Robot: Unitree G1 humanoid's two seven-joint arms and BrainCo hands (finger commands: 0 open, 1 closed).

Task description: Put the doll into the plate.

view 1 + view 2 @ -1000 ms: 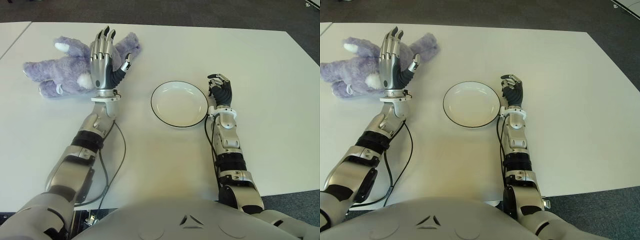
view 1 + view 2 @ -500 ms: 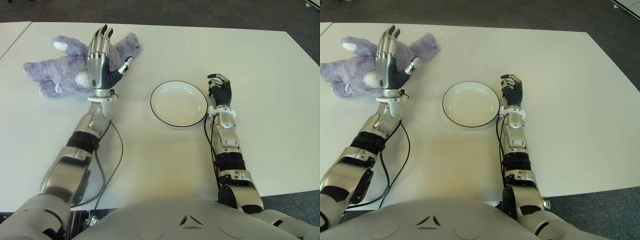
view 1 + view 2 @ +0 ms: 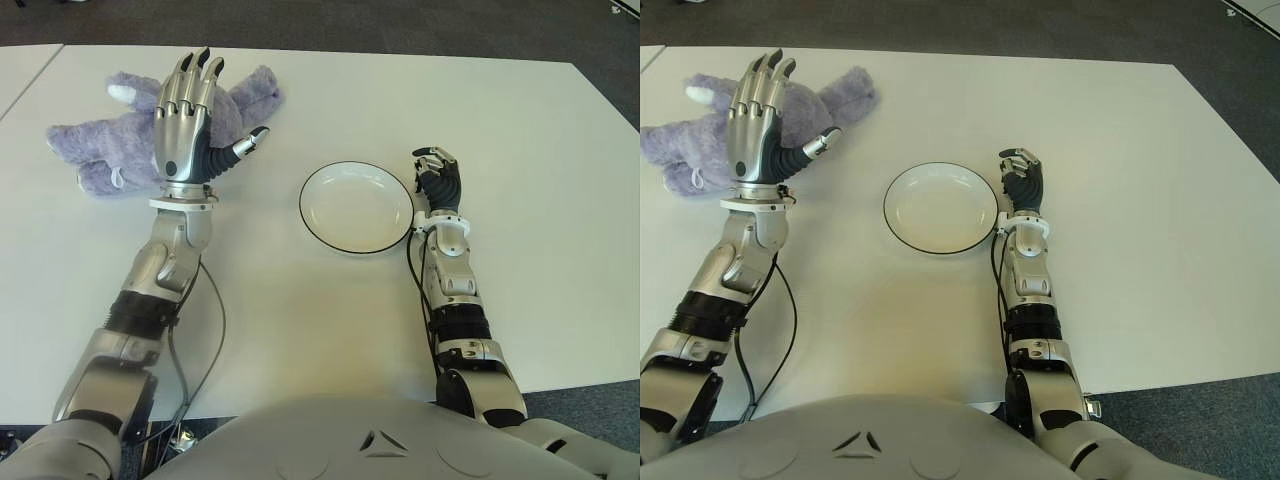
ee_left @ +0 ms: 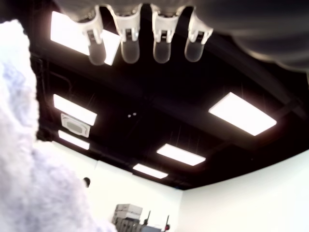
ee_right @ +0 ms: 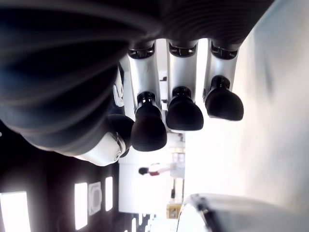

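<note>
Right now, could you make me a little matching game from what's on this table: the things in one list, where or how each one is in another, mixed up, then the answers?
Things:
1. doll
2. plate
3. left hand
4. right hand

Places or states:
A. fingers curled, just off the plate's right edge
B. empty, white with a dark rim, in the middle of the table
C. fingers spread, raised over the doll, holding nothing
D. purple and fluffy, lying at the far left of the table

Pairs: 1-D, 2-B, 3-C, 4-A
</note>
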